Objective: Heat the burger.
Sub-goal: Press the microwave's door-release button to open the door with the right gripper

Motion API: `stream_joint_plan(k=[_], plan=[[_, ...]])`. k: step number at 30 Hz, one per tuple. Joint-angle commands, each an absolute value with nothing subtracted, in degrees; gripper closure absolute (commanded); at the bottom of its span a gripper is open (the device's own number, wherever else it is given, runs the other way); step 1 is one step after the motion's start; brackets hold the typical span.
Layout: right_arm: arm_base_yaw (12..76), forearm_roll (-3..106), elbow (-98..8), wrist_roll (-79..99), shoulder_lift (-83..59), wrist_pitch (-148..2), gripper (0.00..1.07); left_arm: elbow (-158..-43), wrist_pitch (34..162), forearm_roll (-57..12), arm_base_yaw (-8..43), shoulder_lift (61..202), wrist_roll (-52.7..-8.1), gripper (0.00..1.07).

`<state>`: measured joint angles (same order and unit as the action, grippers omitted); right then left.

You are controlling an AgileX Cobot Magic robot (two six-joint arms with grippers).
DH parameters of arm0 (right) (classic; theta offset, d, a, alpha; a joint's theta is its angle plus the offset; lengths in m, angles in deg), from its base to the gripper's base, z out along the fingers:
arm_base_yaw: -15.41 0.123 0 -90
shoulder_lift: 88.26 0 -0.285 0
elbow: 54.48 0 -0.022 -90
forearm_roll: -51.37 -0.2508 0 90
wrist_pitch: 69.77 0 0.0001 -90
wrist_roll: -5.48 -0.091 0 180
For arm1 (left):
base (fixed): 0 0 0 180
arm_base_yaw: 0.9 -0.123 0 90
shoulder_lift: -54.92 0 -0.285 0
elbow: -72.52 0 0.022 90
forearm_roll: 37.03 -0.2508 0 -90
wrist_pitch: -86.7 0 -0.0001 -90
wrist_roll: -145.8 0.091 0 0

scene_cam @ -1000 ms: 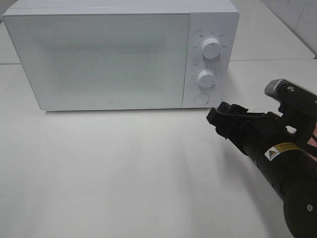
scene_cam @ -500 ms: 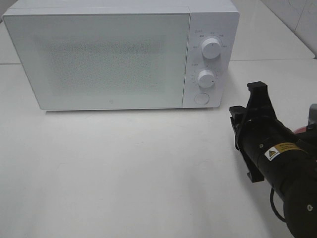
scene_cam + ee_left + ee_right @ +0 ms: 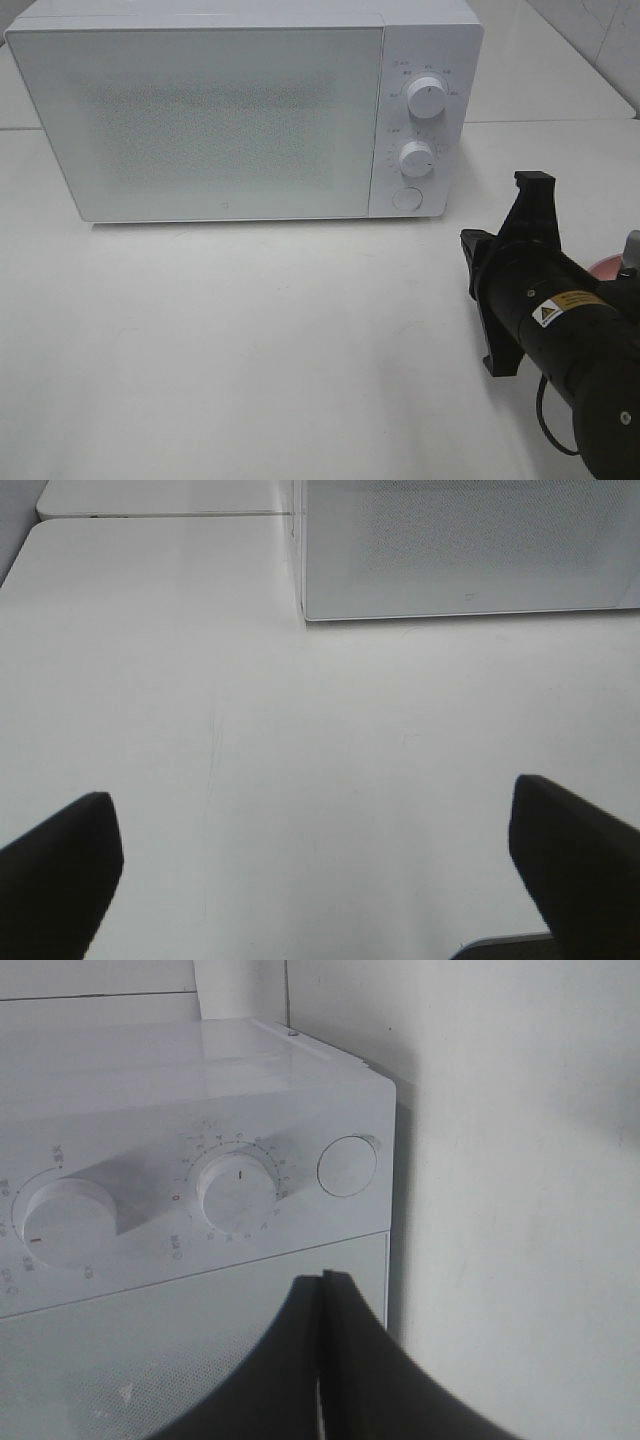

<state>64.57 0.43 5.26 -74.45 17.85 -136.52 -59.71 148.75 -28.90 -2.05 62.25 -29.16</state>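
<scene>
In front of the microwave's (image 3: 470, 550) left corner, the left gripper (image 3: 315, 860) hangs over the table (image 3: 300, 730), its fingers (image 3: 60, 865) spread wide and holding nothing. Facing the microwave's knobs (image 3: 238, 1192), the right gripper (image 3: 323, 1295) has its fingers pressed together and empty. Right of the microwave, a pink plate (image 3: 606, 267) edge shows behind the arm. The burger is hidden.

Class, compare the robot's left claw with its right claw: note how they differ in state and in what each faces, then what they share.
The left claw is open, jaws wide apart; the right claw is shut, jaws pressed together. The left claw looks over bare table toward the microwave; the right claw points at the microwave's dials. Both are black and hold nothing.
</scene>
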Motion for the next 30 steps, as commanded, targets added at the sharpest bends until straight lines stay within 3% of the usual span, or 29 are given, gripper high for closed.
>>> stream_joint_plan(k=[1, 11, 30], plan=[[63.4, 0.9, 4.8, -74.9, 17.8, -135.9, 1.07, -59.7, 147.9, -29.1, -1.8, 61.0, -29.2, 0.09], [57.6, 2.8, -2.0, -69.2, 20.1, -131.5, 1.07, -59.7, 147.9, -29.1, -1.8, 61.0, -29.2, 0.09], [52.4, 8.3, -13.5, -71.9, 32.1, -129.8, 1.07, -59.7, 147.9, -29.1, -1.8, 61.0, -29.2, 0.09]])
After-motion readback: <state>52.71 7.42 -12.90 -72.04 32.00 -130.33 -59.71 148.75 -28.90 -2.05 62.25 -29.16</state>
